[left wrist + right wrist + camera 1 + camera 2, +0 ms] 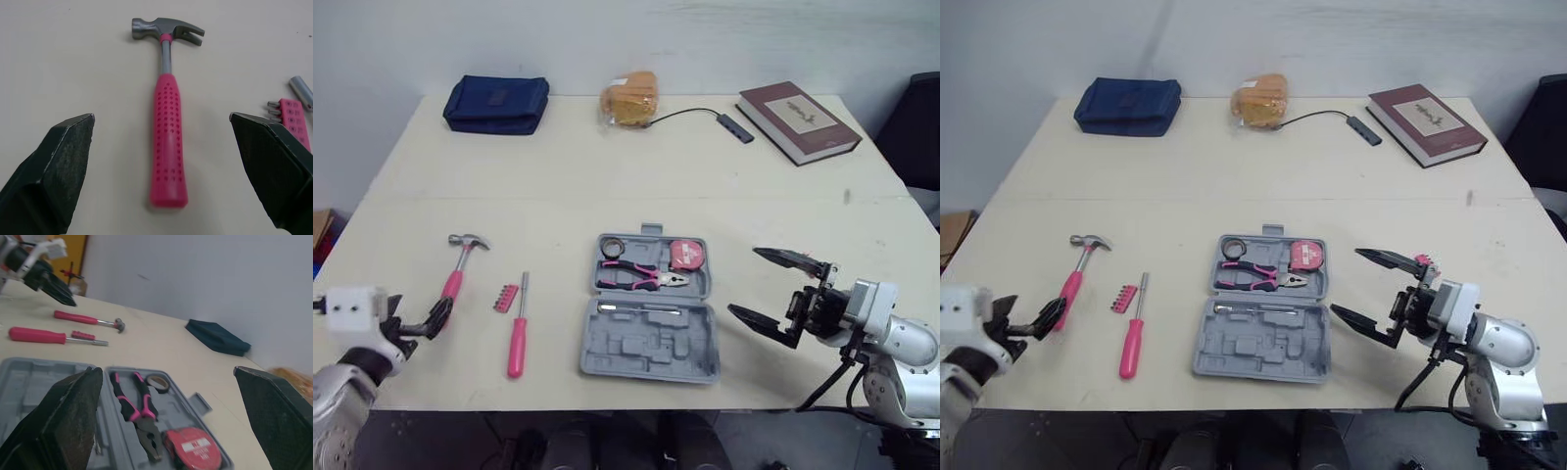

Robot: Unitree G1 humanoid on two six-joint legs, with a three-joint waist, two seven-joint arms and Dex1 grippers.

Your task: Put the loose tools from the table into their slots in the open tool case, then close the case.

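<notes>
Near the hammer (167,142), left fingers (54,166) wide apart, empty; right fingers (63,416) likewise, beside the case (651,345).

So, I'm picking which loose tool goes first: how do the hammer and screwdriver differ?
The hammer has a broad metal head; the screwdriver a thin straight shaft. The hammer lies slanted before the open left claw; the screwdriver lies straighter, nearer the tool case. Both have pink handles and lie on the table.
</notes>
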